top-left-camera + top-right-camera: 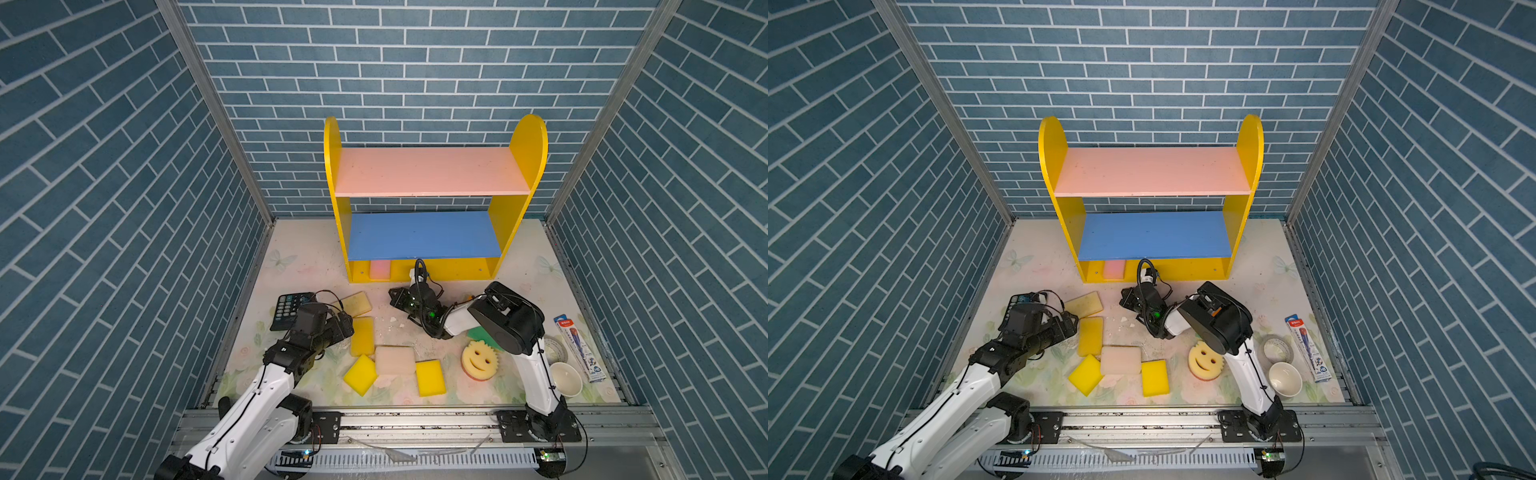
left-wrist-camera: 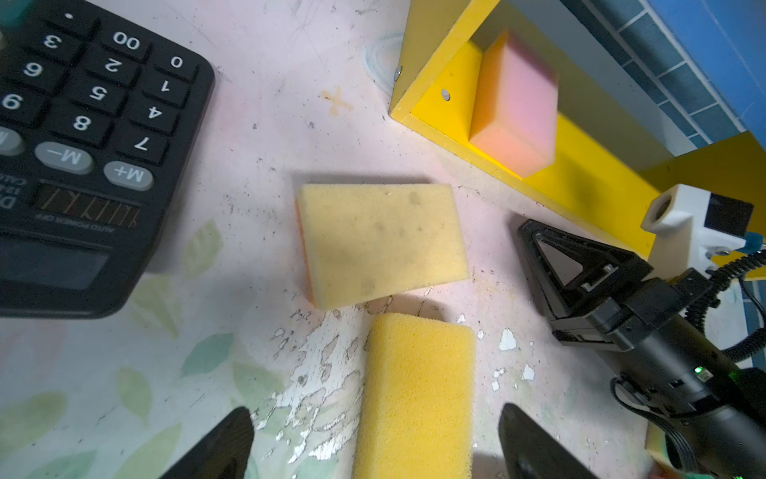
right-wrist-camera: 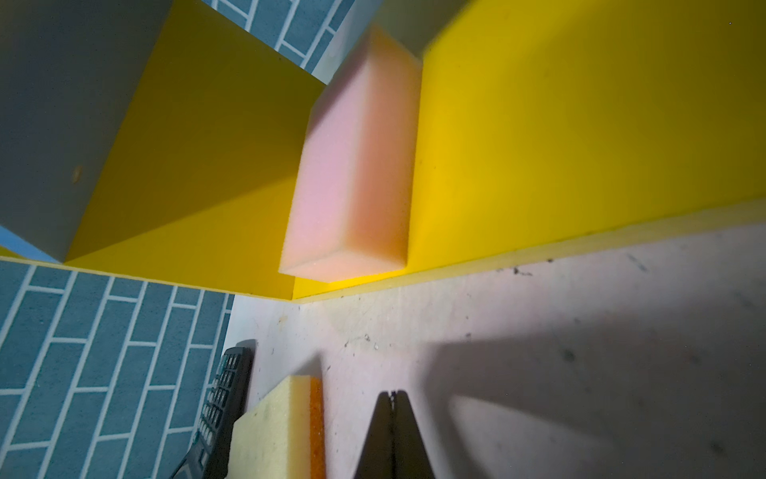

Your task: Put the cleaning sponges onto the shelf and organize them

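The shelf stands at the back, with a pink sponge upright on its yellow base. My left gripper is open, its fingers on either side of a yellow sponge lying flat on the table. Just beyond lies a tan sponge. My right gripper is shut and empty, low over the table in front of the shelf's base, pointing left. A whitish sponge, two yellow ones, a smiley sponge and a green one lie nearer the front.
A black calculator lies left of the tan sponge, close to my left arm. At the right sit a tape roll, a white cup and a packaged pen. Brick-patterned walls close in three sides.
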